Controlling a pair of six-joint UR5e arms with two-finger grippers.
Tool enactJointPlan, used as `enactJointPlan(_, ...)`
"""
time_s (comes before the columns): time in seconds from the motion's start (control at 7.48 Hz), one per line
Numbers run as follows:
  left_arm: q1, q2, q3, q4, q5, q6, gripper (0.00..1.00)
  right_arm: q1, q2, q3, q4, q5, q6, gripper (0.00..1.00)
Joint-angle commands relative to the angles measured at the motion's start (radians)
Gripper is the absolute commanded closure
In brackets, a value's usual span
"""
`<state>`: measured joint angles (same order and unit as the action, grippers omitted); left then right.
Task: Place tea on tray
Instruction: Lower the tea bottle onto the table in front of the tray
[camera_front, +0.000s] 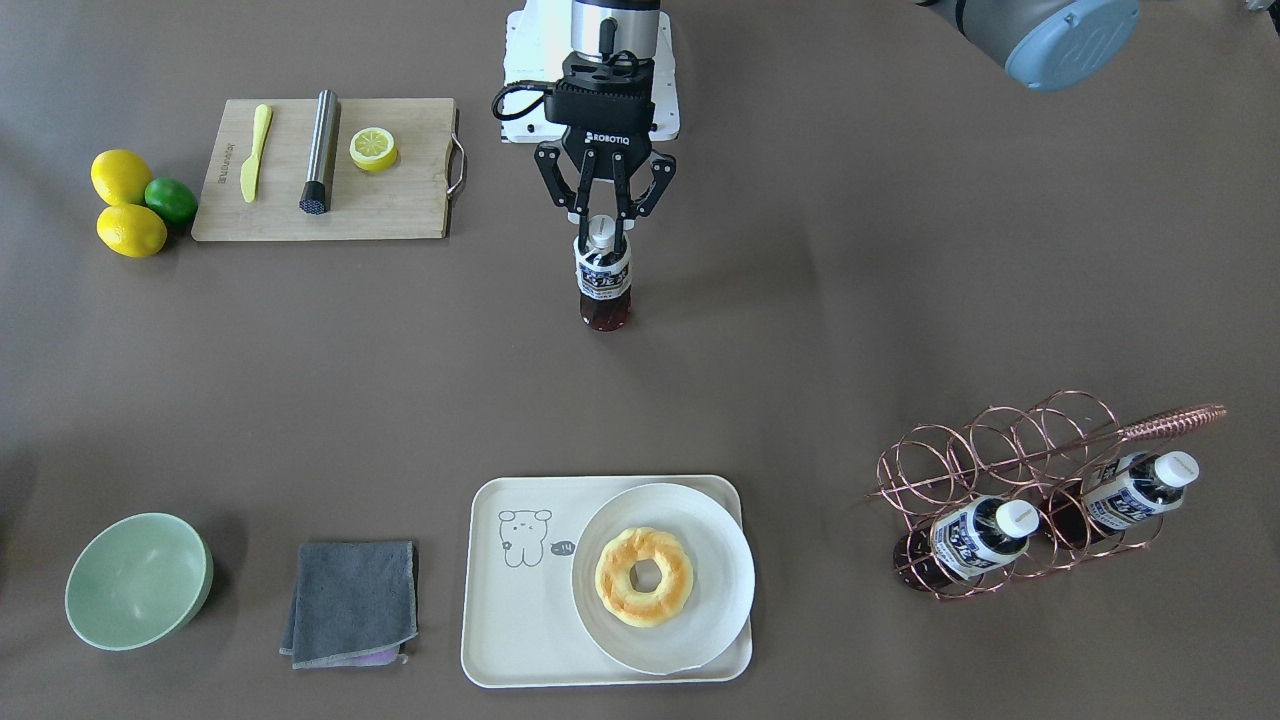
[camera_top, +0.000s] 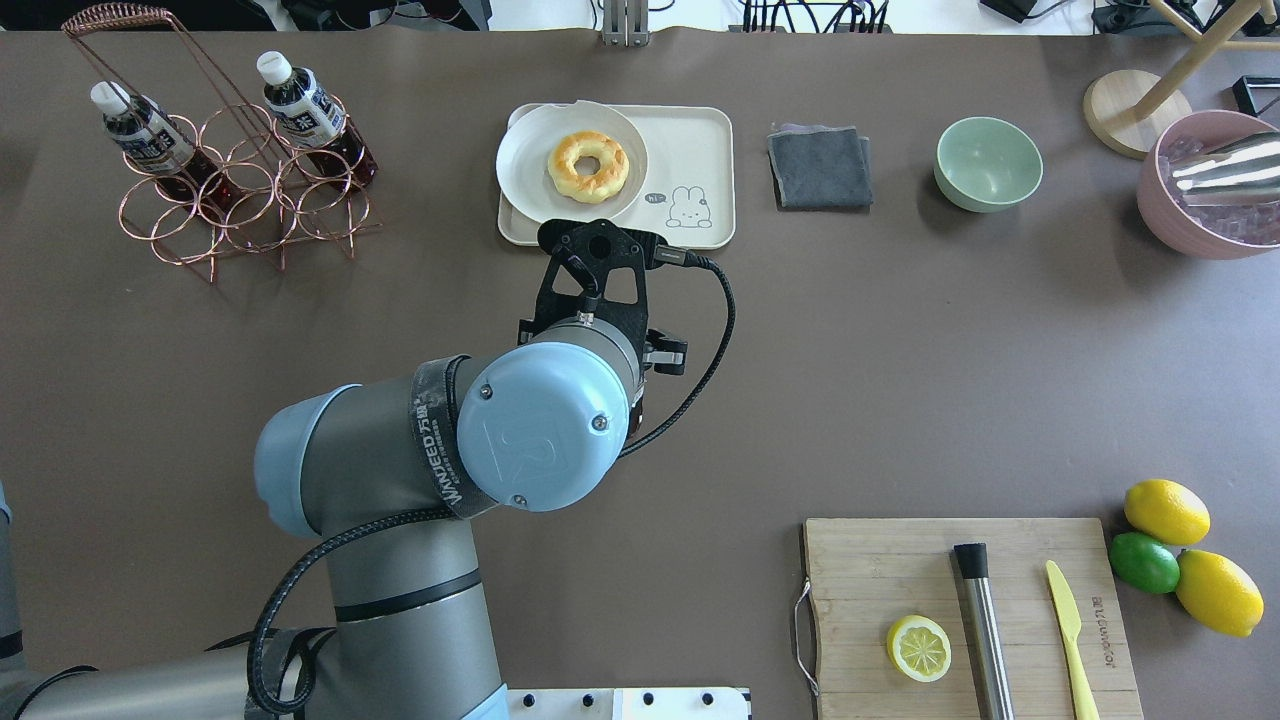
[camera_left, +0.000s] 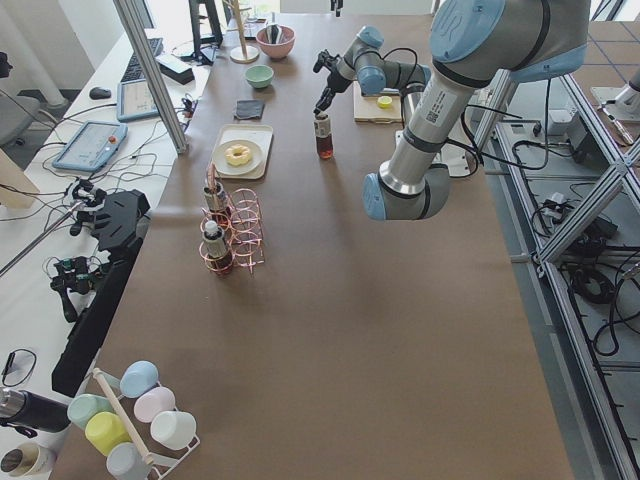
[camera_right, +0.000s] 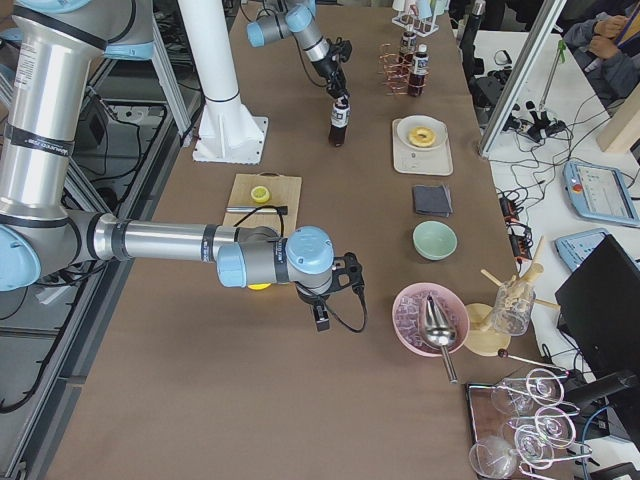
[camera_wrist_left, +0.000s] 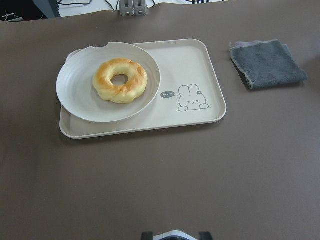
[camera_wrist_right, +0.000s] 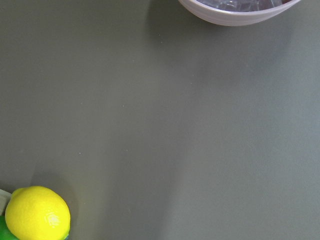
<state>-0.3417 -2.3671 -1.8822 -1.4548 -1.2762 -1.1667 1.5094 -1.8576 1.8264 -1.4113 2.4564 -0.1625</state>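
Observation:
My left gripper (camera_front: 601, 232) is shut on the white cap and neck of the tea (camera_front: 604, 282), an upright clear bottle of dark brown liquid, over the table's middle. I cannot tell whether its base touches the table. The bottle also shows in the exterior left view (camera_left: 323, 137); my wrist hides it in the overhead view. The cream tray (camera_front: 520, 625) with a line-drawn cartoon lies apart from it at the far side, also in the left wrist view (camera_wrist_left: 192, 60). My right gripper (camera_right: 322, 315) shows only in the exterior right view and at the top edge of the exterior left view, so I cannot tell whether it is open or shut.
A white plate (camera_front: 700, 520) with a doughnut (camera_front: 643, 576) covers half the tray. A copper wire rack (camera_front: 1000, 440) holds two more bottles. A grey cloth (camera_front: 352, 600), a green bowl (camera_front: 137, 580), a cutting board (camera_front: 400, 200), lemons (camera_front: 122, 176) and a pink bowl (camera_top: 1200, 190) lie around.

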Motion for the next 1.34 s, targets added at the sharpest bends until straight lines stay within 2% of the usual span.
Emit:
enactJointPlan(0.0, 0.009, 0.002, -0.001, 0.001, 0.012, -0.004, 1.0, 0.0, -0.002, -0.001, 0.0, -0.001, 0.0, 0.0)
enactJointPlan(0.27, 0.01, 0.002, -0.003, 0.001, 0.012, -0.004, 1.0, 0.0, -0.003, -0.001, 0.0, 0.001, 0.0, 0.0)
enactJointPlan(0.4, 0.01, 0.002, -0.003, 0.001, 0.012, -0.004, 0.94, 0.0, -0.003, 0.001, 0.0, 0.001, 0.0, 0.0)
enactJointPlan(0.53, 0.01, 0.002, -0.003, 0.001, 0.012, -0.004, 0.8, 0.0, -0.003, 0.001, 0.0, 0.001, 0.0, 0.0)
enactJointPlan(0.67, 0.01, 0.002, -0.001, 0.001, 0.012, -0.004, 0.6, 0.0, -0.003, 0.001, 0.0, 0.001, 0.0, 0.0)
enactJointPlan(0.94, 0.01, 0.002, 0.0, 0.001, 0.012, -0.004, 0.26, 0.0, -0.003, 0.002, 0.0, 0.003, 0.0, 0.0)
enactJointPlan(1.2, 0.009, 0.002, -0.001, 0.001, 0.012, -0.004, 0.24, 0.0, -0.002, 0.002, 0.0, 0.003, 0.001, 0.0)
